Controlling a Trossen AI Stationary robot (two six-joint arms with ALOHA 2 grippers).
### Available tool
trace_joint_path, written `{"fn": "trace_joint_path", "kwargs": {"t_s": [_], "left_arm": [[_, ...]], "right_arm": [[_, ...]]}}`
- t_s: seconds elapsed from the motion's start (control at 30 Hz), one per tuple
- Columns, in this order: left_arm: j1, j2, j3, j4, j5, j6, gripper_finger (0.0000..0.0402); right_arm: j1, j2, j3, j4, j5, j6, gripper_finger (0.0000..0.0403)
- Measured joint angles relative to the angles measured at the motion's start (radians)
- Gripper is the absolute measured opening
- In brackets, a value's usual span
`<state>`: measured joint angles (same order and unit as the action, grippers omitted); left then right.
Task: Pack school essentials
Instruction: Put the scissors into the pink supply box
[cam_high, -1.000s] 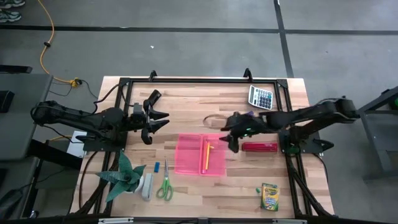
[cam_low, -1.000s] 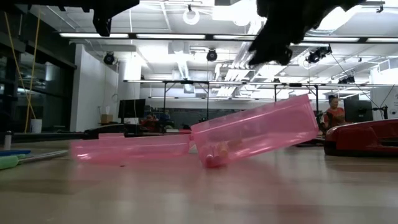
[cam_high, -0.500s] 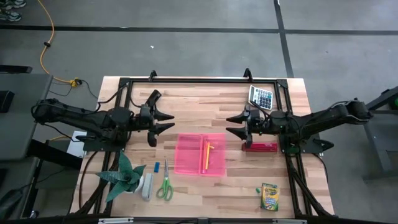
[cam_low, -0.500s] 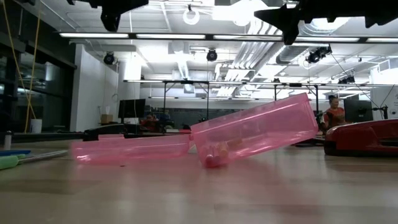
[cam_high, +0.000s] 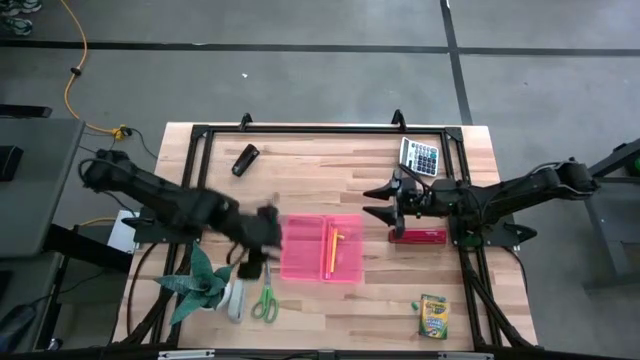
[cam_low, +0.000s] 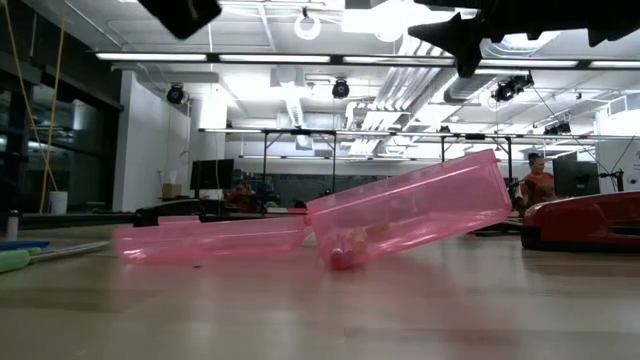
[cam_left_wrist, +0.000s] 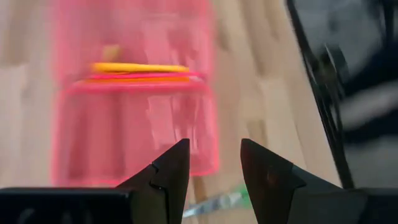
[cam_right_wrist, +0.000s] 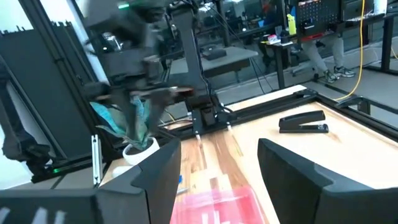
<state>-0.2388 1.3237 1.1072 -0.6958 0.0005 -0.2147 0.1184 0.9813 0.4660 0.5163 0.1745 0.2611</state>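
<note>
A pink pencil case (cam_high: 305, 247) lies open on the table's middle, one half propped up at a slant (cam_low: 410, 205). Orange and yellow pencils (cam_high: 331, 250) lie in it (cam_left_wrist: 140, 70). My left gripper (cam_high: 262, 245) hangs open above the case's left edge (cam_left_wrist: 211, 163), tipped downward. The green-handled scissors (cam_high: 265, 300) lie on the table just nearer than it. My right gripper (cam_high: 378, 201) stands open and level right of the case, pointing left (cam_right_wrist: 217, 168). A crayon box (cam_high: 434, 316) lies flat near the front right corner.
A red stapler (cam_high: 418, 236) lies under my right arm. A calculator (cam_high: 420, 156) is at the far right and a black stapler (cam_high: 245, 158) at the far left. A green paper plant (cam_high: 200, 285) stands at the front left, beside the scissors.
My left gripper has swung from the table's far left toward the near edge and the right, to the pink case's left edge, and has tipped downward. My right gripper has risen and tipped up to level, then kept still.
</note>
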Motion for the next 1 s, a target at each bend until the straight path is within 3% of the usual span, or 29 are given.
{"fn": "trace_joint_path", "kwargs": {"t_s": [0.33,0.57,0.77,1.0], "left_arm": [[-0.217,0.344,0.217,-0.1,0.036,0.429,0.0131],[-0.202,0.505,0.32,-0.118,0.069,0.521,0.0131],[-0.203,0.568,0.324,-0.16,0.135,0.556,0.0131],[-0.216,0.641,0.325,-0.192,0.139,0.591,0.0131]], "right_arm": [[0.0,0.0,0.0,-0.025,0.0,0.002,0.0206],[0.0,0.0,0.0,-0.042,-0.001,0.008,0.0206],[0.0,0.0,0.0,-0.056,-0.001,0.009,0.0206],[0.0,0.0,0.0,-0.082,0.027,0.008,0.0206]]}}
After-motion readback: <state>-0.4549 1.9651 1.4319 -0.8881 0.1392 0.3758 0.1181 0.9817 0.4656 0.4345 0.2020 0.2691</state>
